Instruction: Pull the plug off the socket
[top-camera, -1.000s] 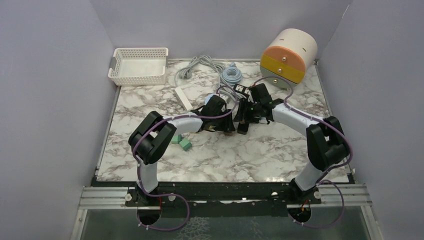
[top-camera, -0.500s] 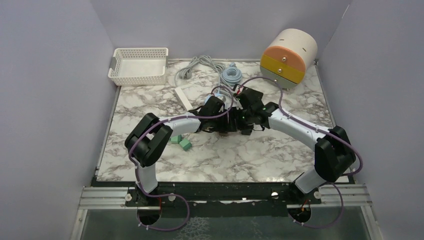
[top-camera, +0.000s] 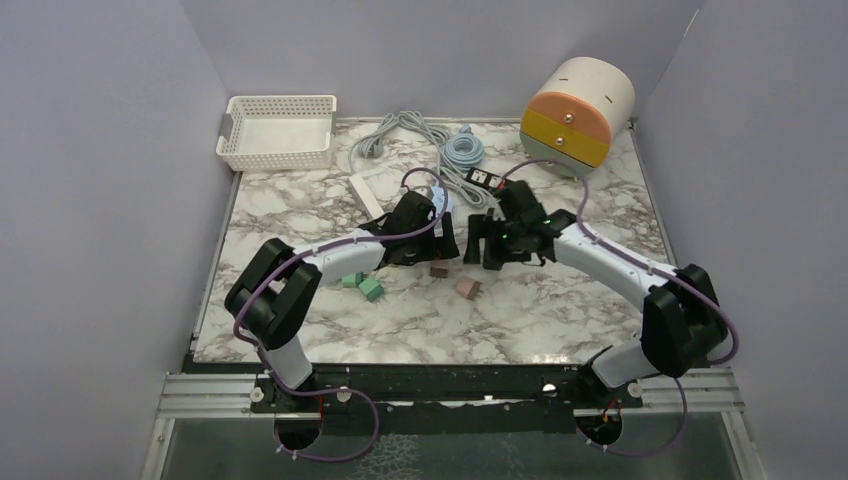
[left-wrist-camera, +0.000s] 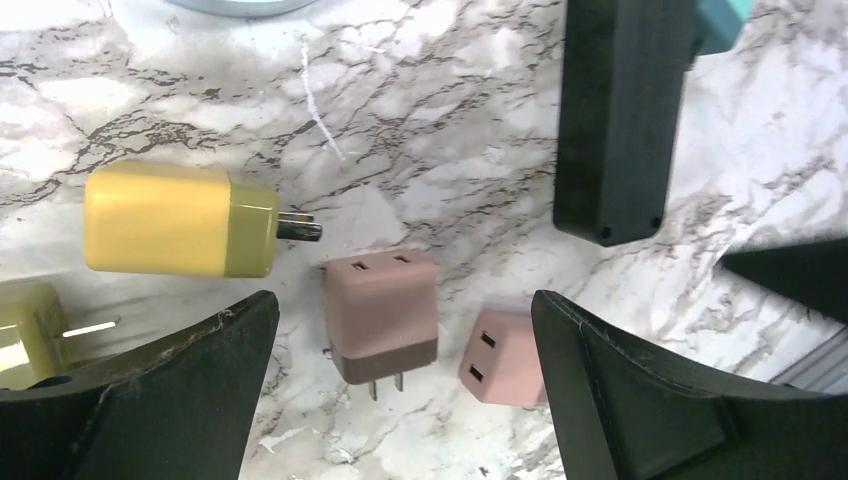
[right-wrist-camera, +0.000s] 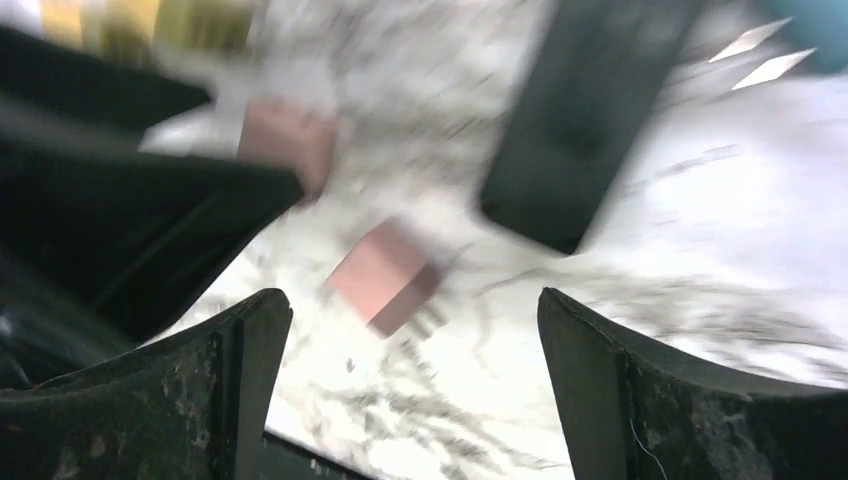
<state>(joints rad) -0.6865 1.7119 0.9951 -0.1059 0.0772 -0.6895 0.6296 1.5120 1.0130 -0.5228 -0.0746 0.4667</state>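
Pink plastic marks the two task parts. The dusty-pink square plug, with two slots in its top face and two metal prongs at its darker base, lies flat on the white marble table. A second dusty-pink plug of like size lies just beside it, not touching. Both are near the end of the long black rectangular block, and the second plug is the closer of the two. On the far side of the plug from the black block lies a yellow square adapter, with its prongs pointing toward the block.

The left gripper is spread wide above the plug and holds nothing. The right gripper is also spread and empty, and the second plug shows between its fingers. That view is blurred, so finer detail cannot be told.

Since the prongs are bare and the two pink parts lie apart, I judge that the pulling step is done and the task is near its end. The next move probably calls only for lifting both arms away from the black block without knocking the loose parts.

No brand, label or writing can be read on the plug, the second plug or the black block.
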